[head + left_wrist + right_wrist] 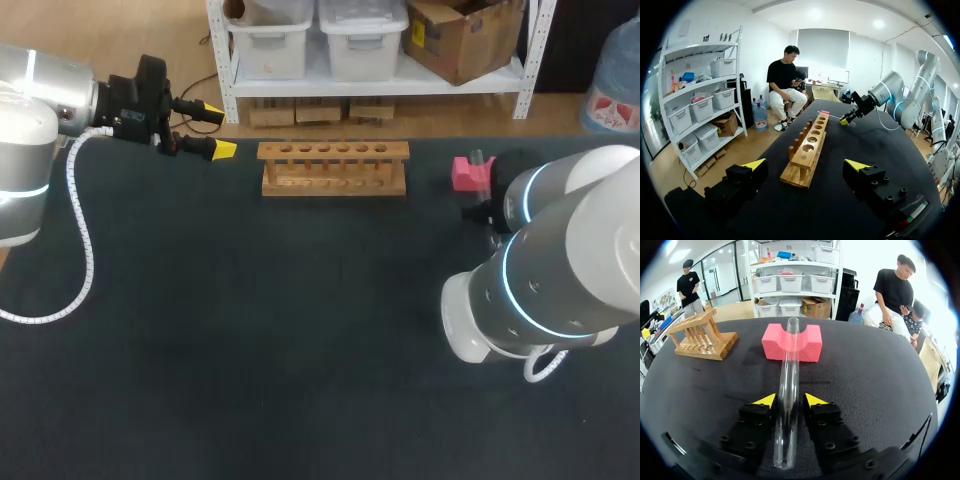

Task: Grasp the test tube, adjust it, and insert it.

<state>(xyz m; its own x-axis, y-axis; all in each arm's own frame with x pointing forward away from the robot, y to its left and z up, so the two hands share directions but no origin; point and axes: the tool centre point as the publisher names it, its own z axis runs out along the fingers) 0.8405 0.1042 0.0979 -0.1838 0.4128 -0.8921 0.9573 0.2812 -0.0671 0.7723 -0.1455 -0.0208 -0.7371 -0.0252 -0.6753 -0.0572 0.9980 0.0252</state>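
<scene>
Right gripper [790, 401]: closing on the test tube [788, 390], one finger on each side.
Test tube: lying flat, far end in the pink block's [792, 342] dip, well apart from the wooden rack [333, 167].
Left gripper [216, 130]: fingers wide open, holding nothing, near the rack's end.
Might go wrong: the tube looks smooth, so it could slip or tip when lifted, then miss a hole.

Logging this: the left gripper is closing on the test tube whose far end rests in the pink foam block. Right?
No: the right gripper is closing on the test tube whose far end rests in the pink foam block, per the right wrist view.
</scene>
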